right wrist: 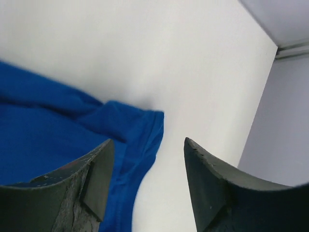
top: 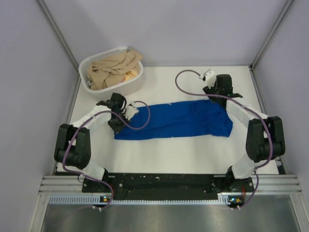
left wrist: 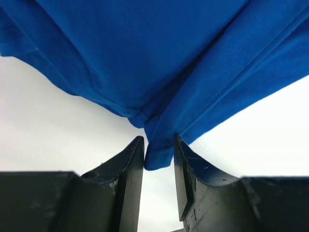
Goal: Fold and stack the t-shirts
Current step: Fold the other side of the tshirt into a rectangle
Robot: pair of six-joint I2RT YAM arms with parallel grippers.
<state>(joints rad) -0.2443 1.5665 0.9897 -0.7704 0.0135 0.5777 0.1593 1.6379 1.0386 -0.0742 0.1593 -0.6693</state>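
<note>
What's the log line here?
t-shirt: long strip, flat | left gripper: open, shirt corner between jaws | right gripper: open over shirt end

Two black-and-white arms rise from bases side by side at the near edge, each bent sharply at a dark elbow joint and reaching forward and inward. The left arm (top: 72, 145) folds at its elbow on the far left and stretches its pale forearm forward and to the right, ending in the left tool (left wrist: 159, 142), whose two dark fingers stand a narrow gap apart. The right arm (top: 263, 137) roughly mirrors it, its forearm angling forward and leftward to the right tool (right wrist: 147, 142), whose fingers are spread wide.
</note>
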